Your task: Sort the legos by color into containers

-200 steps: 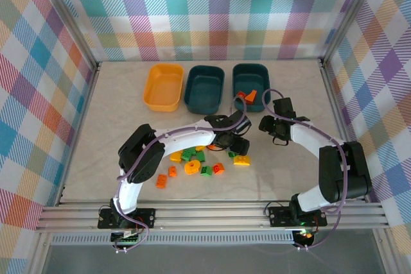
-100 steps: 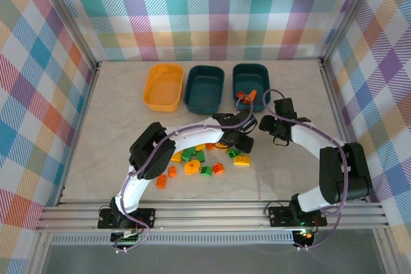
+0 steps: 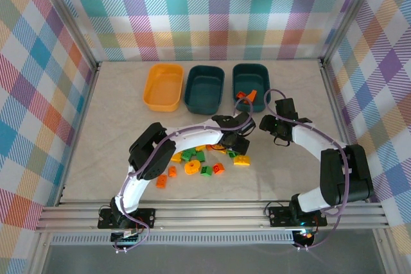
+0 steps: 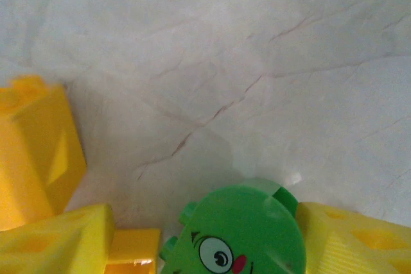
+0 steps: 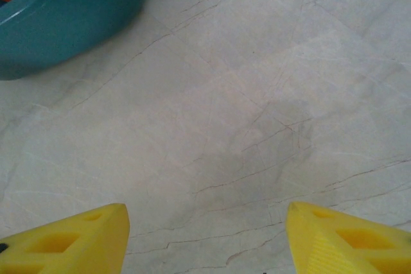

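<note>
Looking top-down: left arm's elbow has swung in since a second ago, left pincer (image 3: 236,140) low over the bricks (image 3: 204,163) on the counter (image 3: 115,126). Left wrist: it's open over a green brick (image 4: 237,239), probably tub-bound next. Right wrist: right pincer (image 5: 205,235) spread, empty, beside the teal tub (image 5: 64,17).

1. Table (image 5: 257,94): matt, pale, stone-like surface with fine veins.
2. Teal tub (image 5: 70,17): smooth, glossy plastic.
3. Green lego (image 4: 257,216): shiny moulded plastic.
4. Walls (image 3: 212,11): checked cloth.
5. Frame rails (image 3: 212,210): brushed metal.

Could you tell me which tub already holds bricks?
The right-hand teal tub: orange bricks lie inside, while the yellow tub and the middle teal tub look empty.
</note>
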